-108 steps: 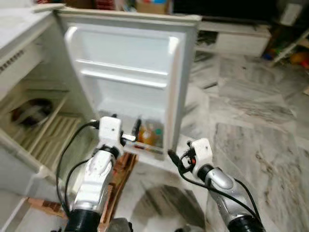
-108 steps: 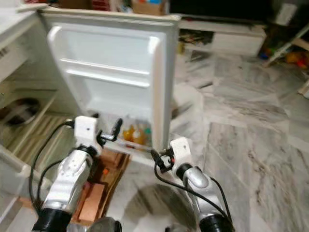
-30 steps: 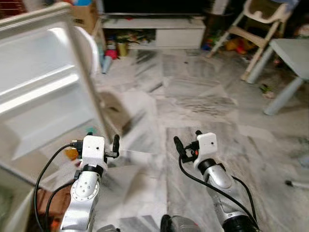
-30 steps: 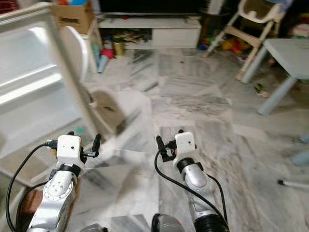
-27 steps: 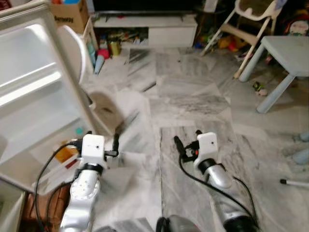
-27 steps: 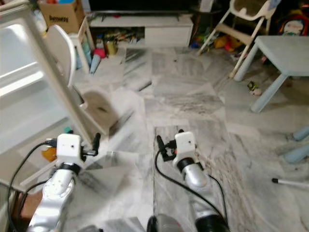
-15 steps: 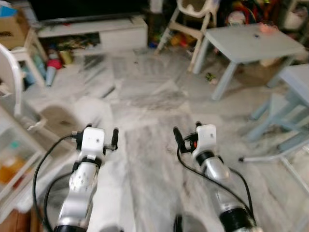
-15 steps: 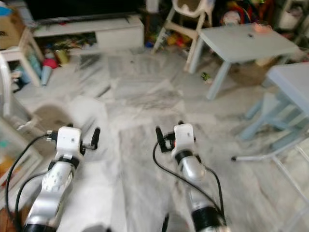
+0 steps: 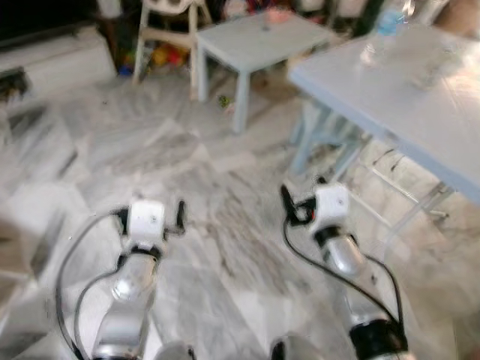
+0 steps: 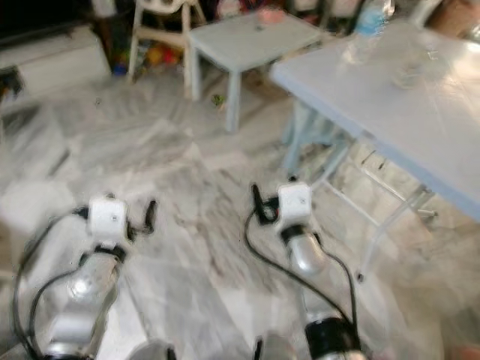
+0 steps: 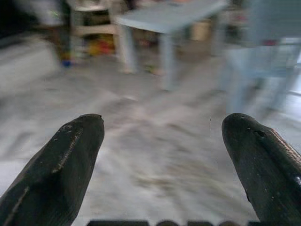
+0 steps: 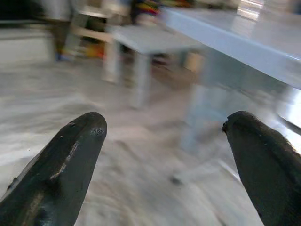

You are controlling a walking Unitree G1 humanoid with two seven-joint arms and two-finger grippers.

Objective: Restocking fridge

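Seemingly between loads, both hands are empty: left hand (image 11: pixel 160 155) and right hand (image 12: pixel 160 155) gape wide over bare floor; a bottle (image 10: pixel 365 28) waits on the worktop (image 10: pixel 420 112) beyond the right hand

motion blur is softening every view. the large pale blue surface (image 9: pixel 390 97) is running off the right edge, and the items standing on it, a bottle (image 10: pixel 362 26) and a clear object (image 9: pixel 433 69), are smearing too much to identify. the small table (image 9: pixel 259 37) and the chair (image 9: pixel 166 19) behind it are being cropped at the top. clutter beyond them is staying illegible. in both wrist views each finger's base is being cut off by the lower edge.
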